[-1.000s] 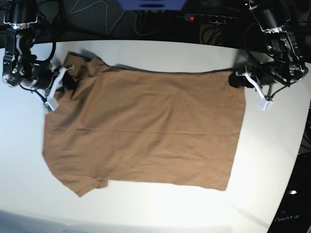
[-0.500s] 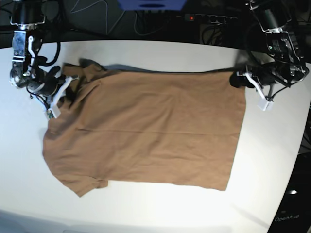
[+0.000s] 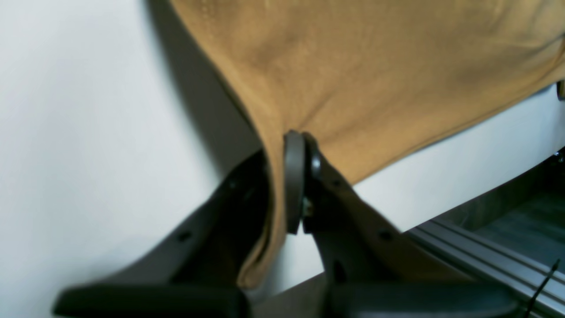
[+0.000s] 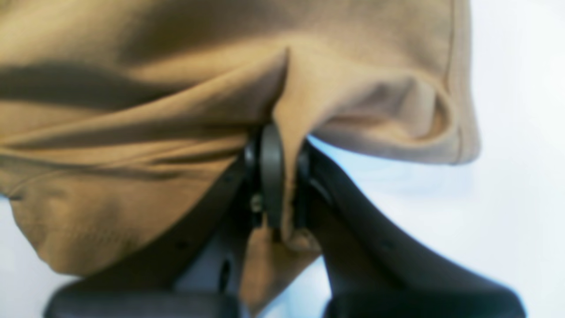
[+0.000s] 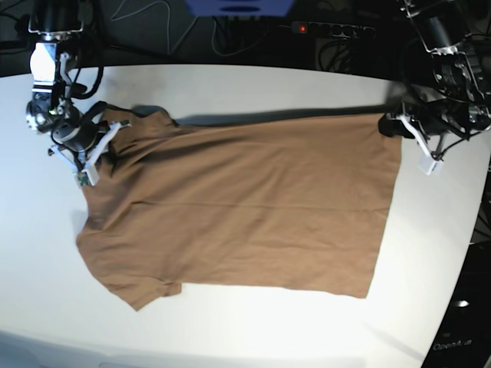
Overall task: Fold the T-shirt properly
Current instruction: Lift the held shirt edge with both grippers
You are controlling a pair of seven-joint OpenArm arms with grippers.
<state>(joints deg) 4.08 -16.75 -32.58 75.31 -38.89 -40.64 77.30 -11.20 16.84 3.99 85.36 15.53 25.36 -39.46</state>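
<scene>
Shifted rightward since a second ago, the T-shirt [image 5: 238,203] has its far edge raised off the white table [image 5: 253,84], casting a shadow there; the rest lies spread flat. At its hem corner, the left gripper [image 5: 391,126] is pinched onto the cloth. At the shoulder, the right gripper [image 5: 106,139] is clamped on a fold of fabric.

t-shirt [image 5: 238,203] shifted toward left-arm side of table [image 5: 253,80]; far edge lifted, shadow band now cast beneath it. right gripper [image 5: 105,138] lowered and moved inward; left gripper [image 5: 393,125] drawn outward, hem corner carried along.
</scene>
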